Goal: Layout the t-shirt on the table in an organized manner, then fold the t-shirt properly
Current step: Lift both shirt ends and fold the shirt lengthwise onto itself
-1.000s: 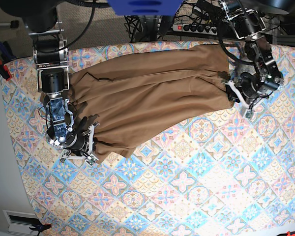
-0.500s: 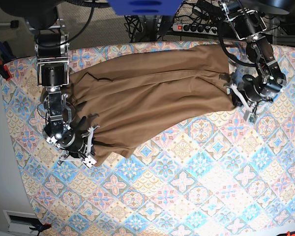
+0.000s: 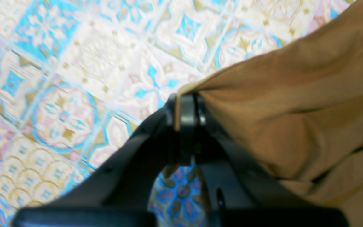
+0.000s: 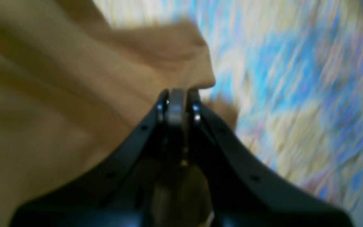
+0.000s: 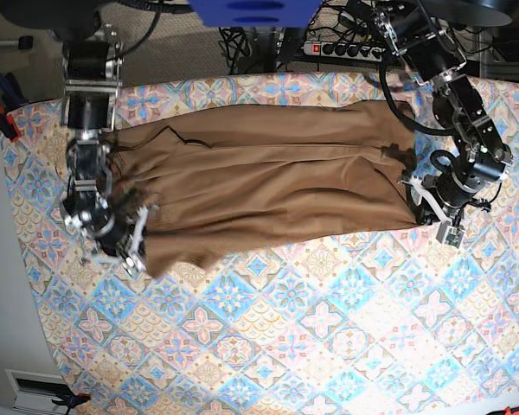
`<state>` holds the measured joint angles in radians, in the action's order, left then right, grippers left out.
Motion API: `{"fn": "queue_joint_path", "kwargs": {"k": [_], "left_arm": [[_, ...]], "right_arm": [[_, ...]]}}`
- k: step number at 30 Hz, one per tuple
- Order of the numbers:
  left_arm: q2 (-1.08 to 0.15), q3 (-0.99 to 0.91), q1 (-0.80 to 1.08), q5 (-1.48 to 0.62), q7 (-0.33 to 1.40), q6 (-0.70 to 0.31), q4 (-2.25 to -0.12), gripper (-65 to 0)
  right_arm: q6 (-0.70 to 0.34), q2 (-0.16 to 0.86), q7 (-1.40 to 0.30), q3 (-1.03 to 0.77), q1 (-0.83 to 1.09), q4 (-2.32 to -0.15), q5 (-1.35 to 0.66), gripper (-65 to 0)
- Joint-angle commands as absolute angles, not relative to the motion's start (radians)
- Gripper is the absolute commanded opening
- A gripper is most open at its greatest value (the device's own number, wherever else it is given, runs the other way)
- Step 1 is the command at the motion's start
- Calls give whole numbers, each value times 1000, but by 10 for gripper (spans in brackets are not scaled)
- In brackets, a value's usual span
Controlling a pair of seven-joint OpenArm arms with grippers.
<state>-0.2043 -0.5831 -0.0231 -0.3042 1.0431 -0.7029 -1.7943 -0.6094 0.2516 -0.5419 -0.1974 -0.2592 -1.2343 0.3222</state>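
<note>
The 2 pincers, left pincer (image 5: 426,205) and right pincer (image 5: 138,245), each grasp an edge of the t-shirt (image 5: 268,181), stretched over the tabletop (image 5: 329,337).

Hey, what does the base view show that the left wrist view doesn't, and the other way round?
Only the base view shows the whole t-shirt stretched across the table between both arms, with the right gripper at one end, plus a power strip behind the table. Only the left wrist view shows, close up, the left gripper shut on a pinched edge of the cloth, with a blue flower tile beneath it. Both show the tan t-shirt, the patterned table and the left gripper at the cloth's edge.
</note>
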Motion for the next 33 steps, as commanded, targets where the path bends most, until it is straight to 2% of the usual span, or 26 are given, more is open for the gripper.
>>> {"fn": "queue_joint_path", "kwargs": {"k": [1, 6, 28, 33], "left_arm": [[-211, -584, -41, -318, 1017, -698, -1834, -650], [-183, -585, -33, -317, 1017, -698, -1871, -650], [-188, -591, 97, -318, 1010, -698, -1877, -650], [-189, -591, 111, -317, 1010, -698, -1877, -650]], "right_arm": [[-599, 259, -510, -209, -302, -1283, 305, -650], [-601, 259, -510, -231, -295, -1391, 305, -650], [-599, 254, -510, -400, -101, -1566, 303, -650], [-602, 211, -510, -450, -85, -1610, 303, -650]]}}
